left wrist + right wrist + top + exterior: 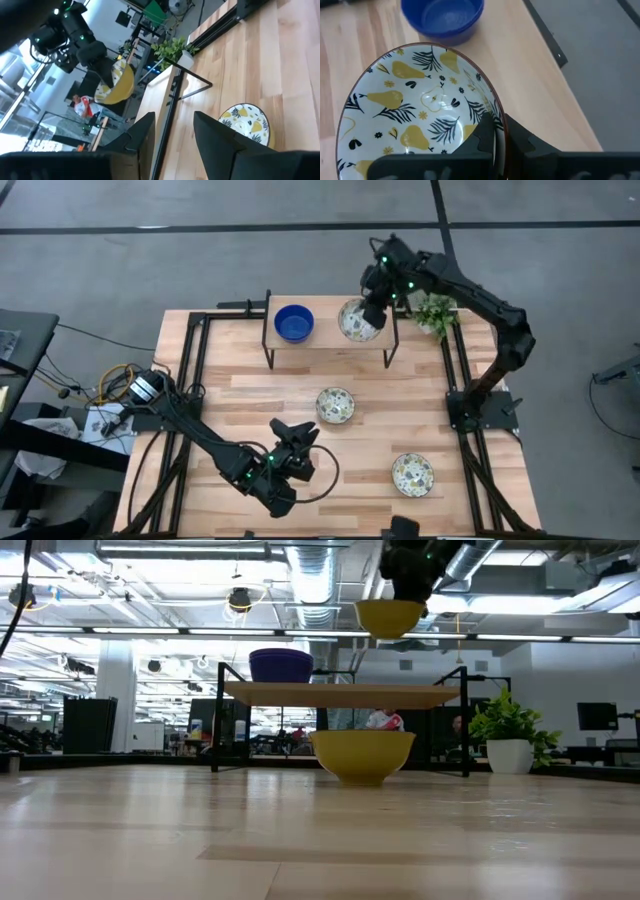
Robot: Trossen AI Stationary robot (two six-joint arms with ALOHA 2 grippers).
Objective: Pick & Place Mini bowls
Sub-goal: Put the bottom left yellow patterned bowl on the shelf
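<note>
My right gripper (372,310) is shut on a mini bowl (355,321), white inside with yellow pears and dark leaves, yellow outside (390,616). It hangs above the right part of a raised wooden shelf (340,694) at the table's far side. A solid blue bowl (293,323) stands on its base on the shelf's left part. Two more patterned bowls (335,405) (412,474) rest on the table. My left gripper (300,436) is open and empty over the table's near part, left of the nearer bowl. My right gripper holds the patterned bowl by its rim (496,112), on the side toward the table's right. One finger (481,136) is inside the bowl and one (522,142) outside its wall. The fingers come from above, pointing down. The bowl is lifted clear of the shelf, about level, its opening up.
A small green plant in a white pot (433,312) stands right of the shelf, close to my right arm. The shelf stands on thin black legs (268,330). Black frame rails (190,370) run along the table's left and right sides. Bare wood lies between the shelf and the table bowls.
</note>
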